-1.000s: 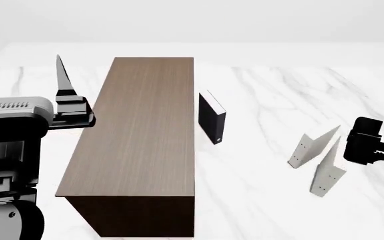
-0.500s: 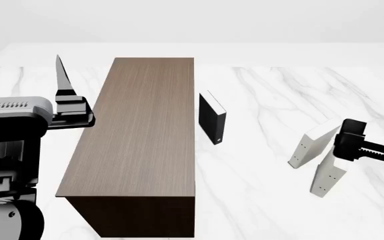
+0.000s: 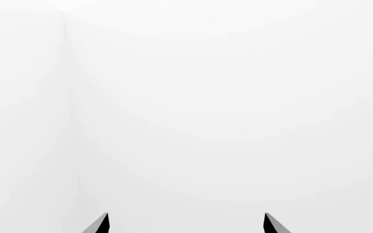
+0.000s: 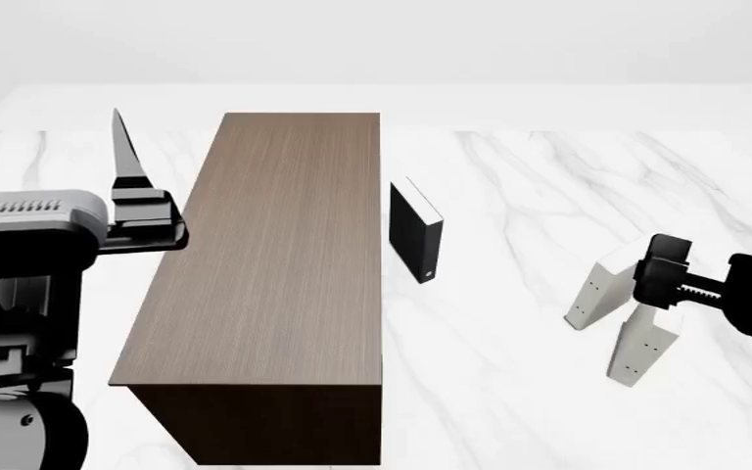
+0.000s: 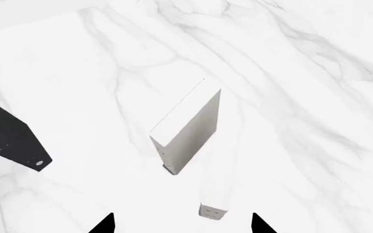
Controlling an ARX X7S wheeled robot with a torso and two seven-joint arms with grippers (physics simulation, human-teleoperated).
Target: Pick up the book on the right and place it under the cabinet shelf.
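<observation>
I have the white marble worktop (image 4: pixel 533 186) spread across my head view, and the biggest thing on it is the long dark-brown wood-grain cabinet shelf (image 4: pixel 271 274), lying with its long axis running away from me, left of centre. Just beside its right face stands a black book with white pages (image 4: pixel 415 230), upright, spine edge toward me. Well apart to the right stand two white books: a thicker white book (image 4: pixel 598 289), and just beside it, nearer me, the thin plain white hardback book (image 4: pixel 640 343). The thin one stands on edge, tilted, its narrow edge with two tiny dark dots facing me and its long axis running away toward the right. On my right wrist camera it (image 5: pixel 219 170) sits between the two dark fingertips. My right end effector (image 4: pixel 650 289) is over both white books, jaws spread wide and gripping nothing. My left end effector (image 3: pixel 185 224) points at blank white, its tips wide apart and empty.
</observation>
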